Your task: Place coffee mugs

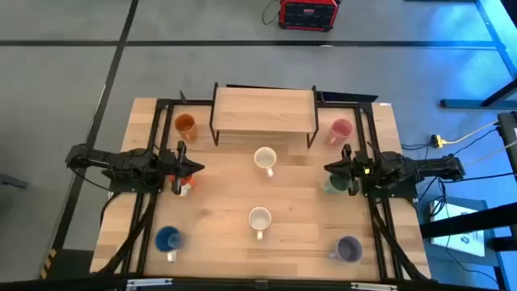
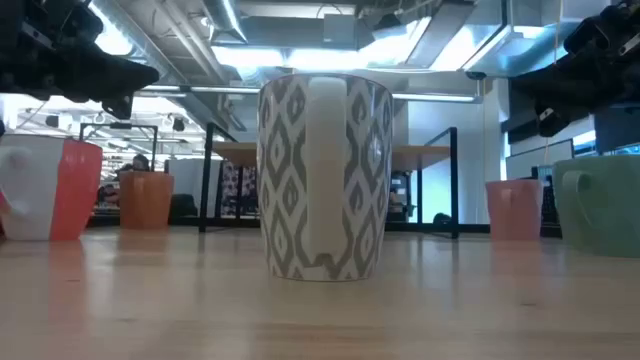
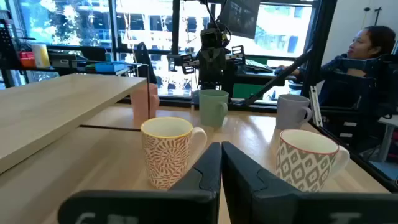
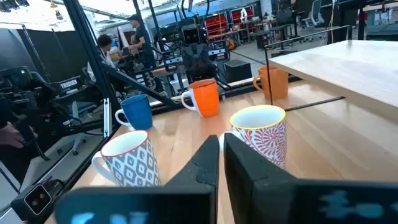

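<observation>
Left gripper (image 1: 194,168) hovers at the table's left side, fingers pressed together with nothing between them, right over the red-orange mug (image 1: 185,187). Amber mug (image 1: 186,124) sits far left beside the wooden shelf (image 1: 263,113); blue mug (image 1: 167,238) near left. Centre column: a cream mug with red pattern (image 1: 266,159) just in front of the shelf, and a white mug with grey diamond pattern (image 1: 259,219) nearer the front edge. Pink mug (image 1: 340,129) far right by the shelf, green mug (image 1: 335,185) right of centre, lavender mug (image 1: 348,249) near right. Right gripper (image 1: 329,168) hangs by the green mug, fingers likewise closed and empty.

Handling, as a guess: glazed ceramic, rigid, fairly weighty for their size, slick and chippable if knocked together or dropped. Best hold is probably pinching the rim wall opposite the handle, or across the handle; jaws would need opening first. All mugs upright, none touching.
</observation>
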You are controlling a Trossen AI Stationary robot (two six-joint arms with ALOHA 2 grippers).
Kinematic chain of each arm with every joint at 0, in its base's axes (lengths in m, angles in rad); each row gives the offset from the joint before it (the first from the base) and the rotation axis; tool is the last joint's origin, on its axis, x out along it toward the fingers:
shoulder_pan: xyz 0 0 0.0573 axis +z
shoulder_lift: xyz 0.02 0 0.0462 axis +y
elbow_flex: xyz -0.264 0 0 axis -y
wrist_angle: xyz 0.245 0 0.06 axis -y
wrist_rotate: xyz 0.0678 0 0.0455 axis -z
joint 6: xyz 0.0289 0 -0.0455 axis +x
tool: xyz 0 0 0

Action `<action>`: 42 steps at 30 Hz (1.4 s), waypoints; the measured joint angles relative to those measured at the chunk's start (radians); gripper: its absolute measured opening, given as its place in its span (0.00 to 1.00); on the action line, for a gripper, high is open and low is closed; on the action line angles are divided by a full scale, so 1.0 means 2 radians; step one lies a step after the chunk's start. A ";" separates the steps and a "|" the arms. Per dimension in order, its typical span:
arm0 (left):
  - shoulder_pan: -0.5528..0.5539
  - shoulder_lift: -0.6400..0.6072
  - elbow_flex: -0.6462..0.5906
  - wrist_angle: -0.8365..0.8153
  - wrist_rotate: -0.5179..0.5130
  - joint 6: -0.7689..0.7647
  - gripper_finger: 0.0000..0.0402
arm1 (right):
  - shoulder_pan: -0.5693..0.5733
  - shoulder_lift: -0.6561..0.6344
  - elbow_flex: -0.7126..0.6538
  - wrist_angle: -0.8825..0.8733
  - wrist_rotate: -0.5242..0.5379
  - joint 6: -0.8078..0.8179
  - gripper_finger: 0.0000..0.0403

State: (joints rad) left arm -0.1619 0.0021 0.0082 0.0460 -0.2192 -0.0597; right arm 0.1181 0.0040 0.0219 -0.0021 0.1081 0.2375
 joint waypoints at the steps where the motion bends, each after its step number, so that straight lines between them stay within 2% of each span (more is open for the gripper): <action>1: 0.000 0.000 0.000 0.000 0.000 0.000 0.02 | 0.000 0.000 0.000 0.000 0.001 0.000 0.03; 25: 0.000 0.000 0.000 0.004 0.000 -0.001 0.02 | 0.000 0.000 -0.002 0.022 0.014 0.012 0.03; 36: 0.000 0.000 0.000 0.181 -0.062 -0.087 0.02 | 0.000 0.000 -0.001 0.099 0.114 0.192 0.03; 39: 0.000 0.000 0.000 0.238 -0.114 -0.139 0.02 | 0.000 0.000 -0.001 0.119 0.142 0.196 0.03; 42: 0.000 0.001 0.006 0.255 -0.139 -0.149 0.01 | 0.000 0.000 -0.001 0.137 0.132 0.190 0.03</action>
State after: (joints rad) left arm -0.1619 0.0031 0.0204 0.5562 -0.4971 -0.3569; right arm 0.1173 0.0040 0.0204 0.2723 0.3730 0.6184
